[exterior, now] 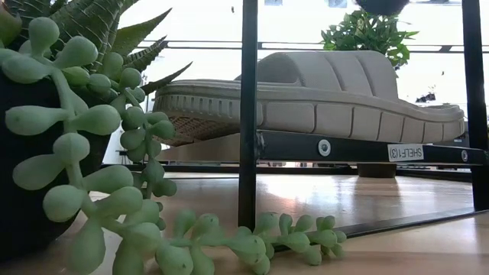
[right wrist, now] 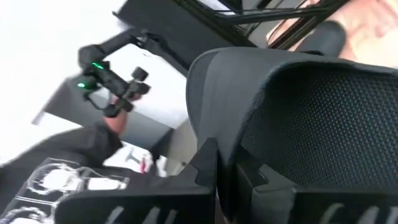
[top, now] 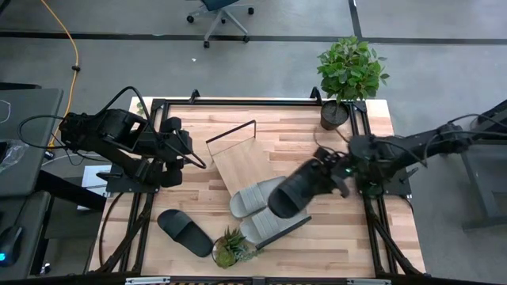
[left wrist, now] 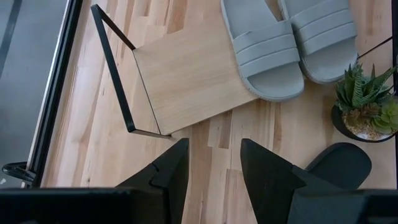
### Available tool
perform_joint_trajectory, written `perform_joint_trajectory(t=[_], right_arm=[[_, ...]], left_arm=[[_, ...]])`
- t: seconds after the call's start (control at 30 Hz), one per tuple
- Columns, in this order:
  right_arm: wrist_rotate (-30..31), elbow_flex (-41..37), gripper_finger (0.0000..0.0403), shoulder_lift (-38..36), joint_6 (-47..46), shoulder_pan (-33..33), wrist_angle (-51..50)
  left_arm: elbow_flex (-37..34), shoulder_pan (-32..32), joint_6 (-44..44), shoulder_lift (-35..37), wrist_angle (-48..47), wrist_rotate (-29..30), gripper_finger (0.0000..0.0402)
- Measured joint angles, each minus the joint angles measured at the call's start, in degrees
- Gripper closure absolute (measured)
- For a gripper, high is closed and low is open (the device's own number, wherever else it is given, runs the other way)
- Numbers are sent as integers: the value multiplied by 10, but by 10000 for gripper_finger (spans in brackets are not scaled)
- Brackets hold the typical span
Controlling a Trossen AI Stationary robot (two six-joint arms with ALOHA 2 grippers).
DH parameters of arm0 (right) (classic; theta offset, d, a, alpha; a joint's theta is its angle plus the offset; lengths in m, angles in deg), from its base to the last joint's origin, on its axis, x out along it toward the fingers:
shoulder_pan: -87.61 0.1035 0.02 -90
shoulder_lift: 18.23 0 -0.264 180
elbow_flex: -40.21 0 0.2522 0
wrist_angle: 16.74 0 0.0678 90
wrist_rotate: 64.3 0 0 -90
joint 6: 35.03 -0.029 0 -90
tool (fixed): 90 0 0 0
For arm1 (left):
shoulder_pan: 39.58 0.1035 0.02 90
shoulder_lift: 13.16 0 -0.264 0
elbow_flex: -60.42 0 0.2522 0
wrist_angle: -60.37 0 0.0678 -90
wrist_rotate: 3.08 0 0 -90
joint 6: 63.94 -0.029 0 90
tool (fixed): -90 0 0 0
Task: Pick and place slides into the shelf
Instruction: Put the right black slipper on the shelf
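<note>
The shelf (top: 242, 162) is a light-wood board with black rod ends, lying aslant mid-table. Two light grey slides (top: 257, 198) (top: 273, 226) lie side by side on its near end, soles down; the left wrist view shows them (left wrist: 267, 50) too. One black slide (top: 184, 232) lies on the table at the near left. My right gripper (top: 334, 170) is shut on a second black slide (top: 297, 190), held above the grey pair. My left gripper (left wrist: 211, 168) hangs open over the table left of the shelf, with nothing between its fingers. My right gripper pinches an edge of the black slide (right wrist: 216, 146) between its two fingers, at the slide's end toward the table's right. The fingers come nearly level from the right. The slide is lifted clear and reaches out toward the left over the grey slides.
A small succulent pot (top: 230, 247) stands near the front edge, between the black slide on the table and the shelf. A tall potted plant (top: 348, 71) stands at the far right corner. Bare tabletop (top: 333, 237) lies right of the shelf.
</note>
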Motion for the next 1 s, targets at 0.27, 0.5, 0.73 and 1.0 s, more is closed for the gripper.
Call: perform_joint_trajectory(t=[0.27, 0.5, 0.73, 1.0], right_arm=[[-98, 57, 403, 112, 49, -126, 3], [-96, 102, 403, 207, 33, -193, 7], [-59, 138, 403, 300, 23, -198, 29], [-1, 138, 403, 384, -24, -195, 86]], left_arm=[[0, 0, 0, 0, 0, 5, 268], [0, 0, 0, 0, 0, 6, 268], [0, 0, -6, 0, 0, 6, 268], [0, 0, -27, 0, -1, 6, 268]])
